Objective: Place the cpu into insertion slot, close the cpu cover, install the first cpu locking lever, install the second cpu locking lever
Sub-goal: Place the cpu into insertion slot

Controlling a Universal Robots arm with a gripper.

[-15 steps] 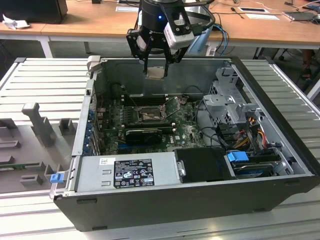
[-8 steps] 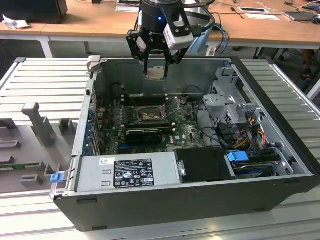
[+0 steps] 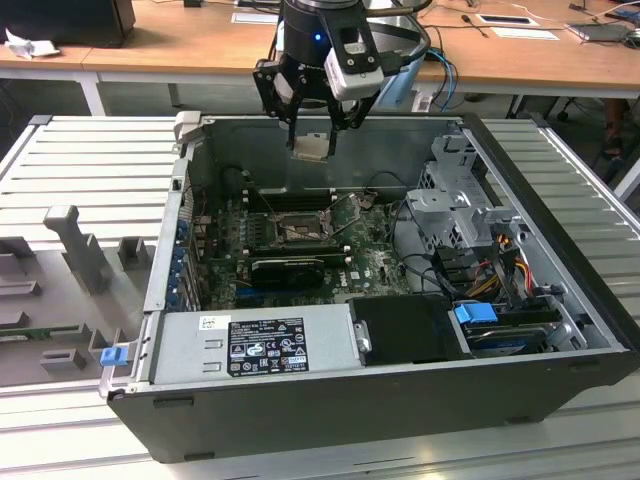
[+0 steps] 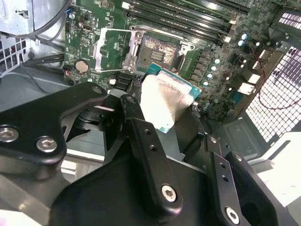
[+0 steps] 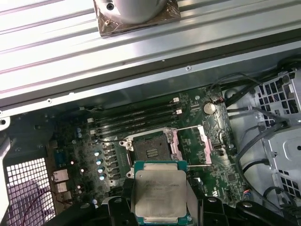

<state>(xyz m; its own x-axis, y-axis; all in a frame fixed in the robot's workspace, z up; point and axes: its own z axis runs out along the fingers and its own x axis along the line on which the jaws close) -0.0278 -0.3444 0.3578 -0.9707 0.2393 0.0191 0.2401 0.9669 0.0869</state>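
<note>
While in claw [image 3: 314,132], cpu [image 5: 160,193] mostly in view

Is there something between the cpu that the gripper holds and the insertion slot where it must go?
Nothing visible does. The gripper holds the cpu above the open case. The insertion slot lies uncovered below, with the cpu cover standing open at its side. No cable or part crosses the space between them.

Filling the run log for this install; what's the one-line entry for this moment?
tool: shut on cpu | cpu: airborne over the case, not seated | insertion slot: empty | cpu cover: open
</note>
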